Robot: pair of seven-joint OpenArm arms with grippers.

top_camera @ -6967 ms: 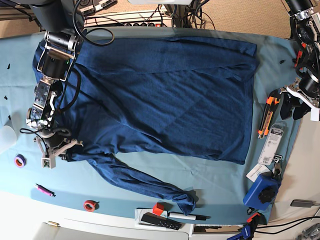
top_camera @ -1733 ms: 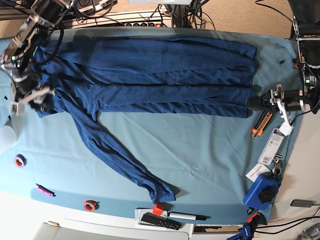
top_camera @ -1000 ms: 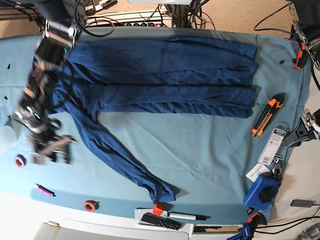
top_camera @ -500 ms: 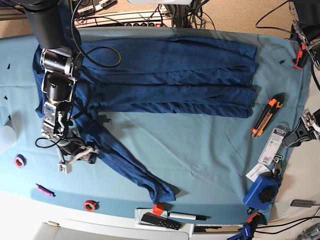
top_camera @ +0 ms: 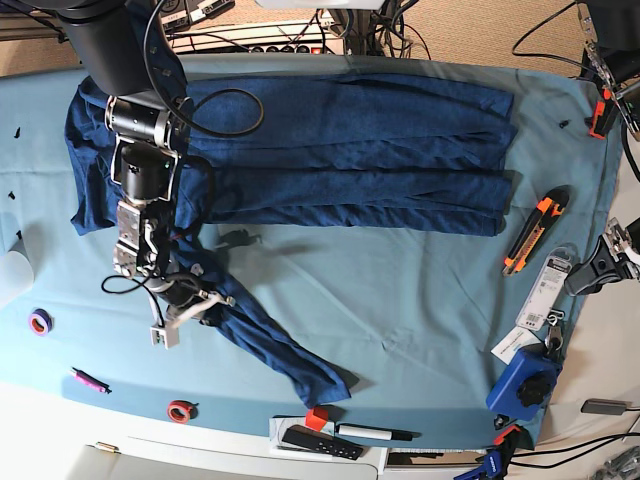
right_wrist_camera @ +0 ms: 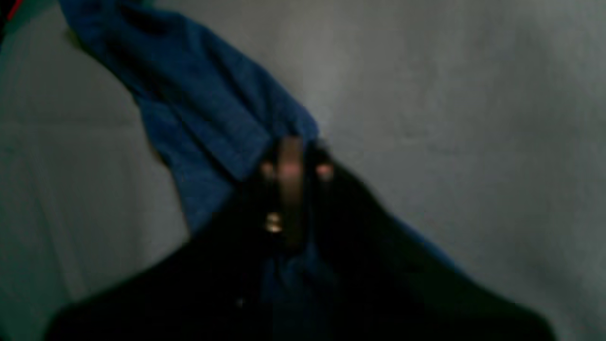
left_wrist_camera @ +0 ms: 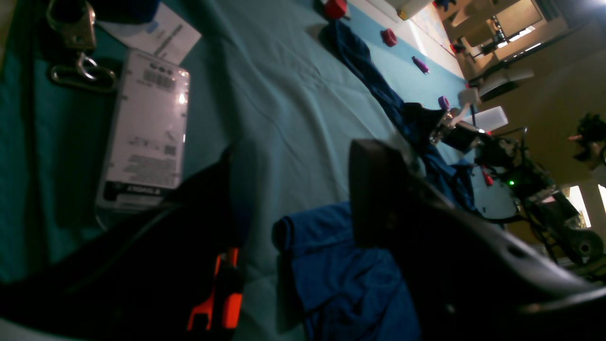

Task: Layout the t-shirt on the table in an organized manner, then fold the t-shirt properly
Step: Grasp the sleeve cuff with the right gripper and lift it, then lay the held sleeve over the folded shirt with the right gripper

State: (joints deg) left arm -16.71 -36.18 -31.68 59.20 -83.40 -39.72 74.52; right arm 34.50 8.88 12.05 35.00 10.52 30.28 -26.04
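T-shirt [top_camera: 330, 150] sleeve seemingly in right hand [top_camera: 195, 305]

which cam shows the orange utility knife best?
Base view: the orange-and-black utility knife lies in full, diagonal on the teal table cloth by the shirt's hem end. Left wrist shows only an orange sliver behind its hand. Right wrist: not in view.

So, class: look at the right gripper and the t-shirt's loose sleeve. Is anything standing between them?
Nothing visible. The right gripper is shut on the t-shirt, pinching the sleeve directly against the table. The cloth around the sleeve is bare; the orange knife lies far off by the left gripper.
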